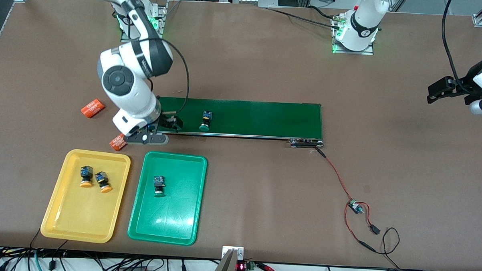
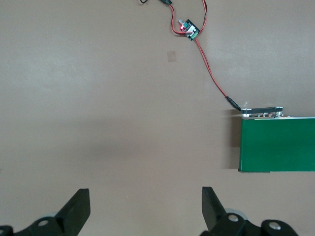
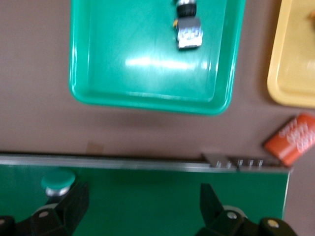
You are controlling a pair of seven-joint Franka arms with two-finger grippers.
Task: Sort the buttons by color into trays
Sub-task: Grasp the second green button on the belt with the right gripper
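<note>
A green-capped button [image 1: 206, 121] lies on the dark-green belt [image 1: 265, 118], its cap [image 3: 58, 181] right beside one finger of my right gripper [image 3: 142, 204]. That gripper [image 1: 171, 123] hangs open over the belt's end nearest the trays, nothing between its fingers. The green tray [image 1: 142, 212] holds one green button [image 1: 159, 185], also visible in the right wrist view [image 3: 188, 29]. Two orange-yellow buttons [image 1: 86, 176] [image 1: 103, 181] lie in the yellow tray [image 1: 58, 209]. My left gripper [image 1: 437, 92] waits open over bare table at the left arm's end [image 2: 145, 206].
Two orange numbered cylinders [image 1: 93, 108] [image 1: 118, 142] lie on the table by the belt's end near the yellow tray [image 3: 290, 73]. A red-and-black wire runs from the belt's other end [image 2: 278, 150] to a small controller board [image 1: 355, 206].
</note>
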